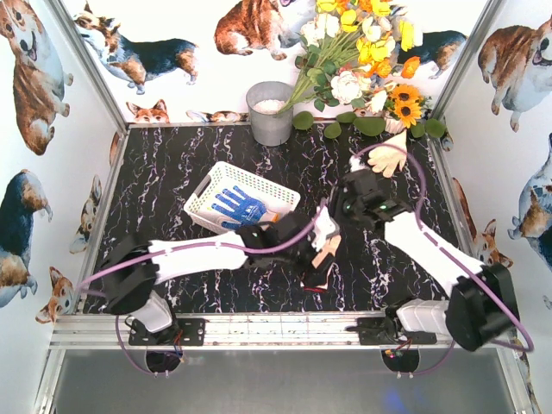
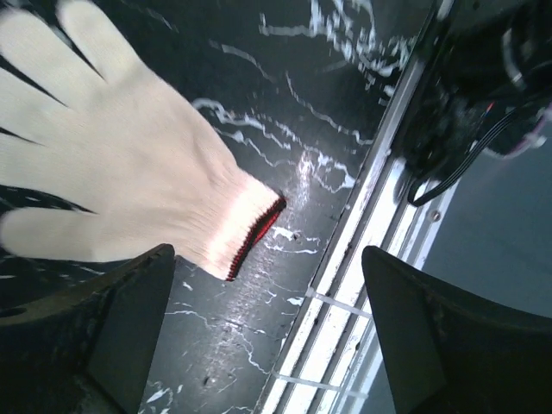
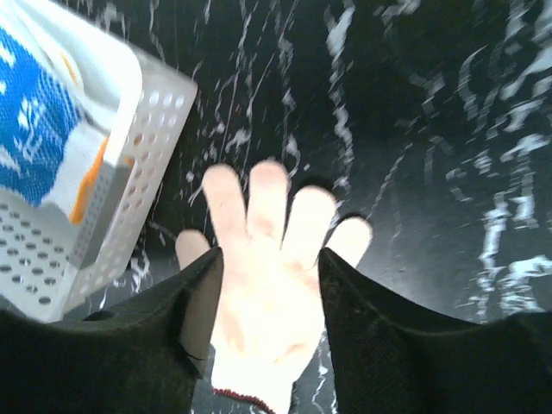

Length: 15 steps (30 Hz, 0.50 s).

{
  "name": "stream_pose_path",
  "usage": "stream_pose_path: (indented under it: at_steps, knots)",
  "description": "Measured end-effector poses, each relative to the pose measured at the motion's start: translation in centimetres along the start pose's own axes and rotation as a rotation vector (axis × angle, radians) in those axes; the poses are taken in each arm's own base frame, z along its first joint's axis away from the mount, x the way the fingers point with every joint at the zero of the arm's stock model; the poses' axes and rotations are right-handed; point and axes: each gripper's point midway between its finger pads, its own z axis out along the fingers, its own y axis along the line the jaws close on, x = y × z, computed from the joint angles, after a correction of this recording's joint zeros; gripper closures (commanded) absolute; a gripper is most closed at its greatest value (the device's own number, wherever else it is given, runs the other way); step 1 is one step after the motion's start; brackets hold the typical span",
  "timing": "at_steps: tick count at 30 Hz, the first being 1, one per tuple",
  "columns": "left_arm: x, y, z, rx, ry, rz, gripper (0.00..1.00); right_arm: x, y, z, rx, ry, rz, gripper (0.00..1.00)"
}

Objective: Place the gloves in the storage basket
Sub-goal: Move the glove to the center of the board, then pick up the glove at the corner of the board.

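Note:
A cream glove [image 1: 328, 255] with a dark red cuff edge lies flat on the black marble table, right of the storage basket [image 1: 203, 212]. My right gripper [image 1: 333, 226] hovers over it, jaws open on either side of the palm [image 3: 269, 328] in the right wrist view [image 3: 269, 257]. My left gripper [image 1: 300, 250] is open and empty just beside it; the left wrist view [image 2: 267, 345] shows the glove's cuff [image 2: 246, 226] ahead of the left finger. A blue-and-white glove [image 1: 240, 205] lies in the basket [image 3: 129, 172]. Another cream glove [image 1: 390, 158] lies at the back right.
A grey metal bucket [image 1: 271, 110] stands at the back centre, with a bunch of flowers [image 1: 362, 52] to its right. The table's metal front rail [image 2: 345, 285] runs close to the left gripper. Corgi-print walls enclose the table.

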Motion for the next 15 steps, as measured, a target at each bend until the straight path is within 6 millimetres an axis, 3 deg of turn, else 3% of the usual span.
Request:
stream_pose_path:
  at_steps: [3,6,11,15]
  knots:
    - [-2.6,0.6,-2.4,-0.029,-0.074,0.012,0.13,-2.3,-1.4,-1.0,0.044,-0.069,0.01,0.45]
    - [-4.9,3.6,-5.6,-0.105,-0.151,-0.016,0.11,-4.3,-5.1,-1.2,0.137,-0.114,0.076,0.45]
    - [-7.1,13.5,-13.1,-0.34,-0.282,-0.159,0.04,-6.2,-11.4,0.2,0.253,-0.133,0.22,0.46]
    - [-6.7,20.4,-19.9,-0.53,-0.384,-0.274,0.03,-6.5,-15.7,3.1,0.3,-0.098,0.337,0.47]
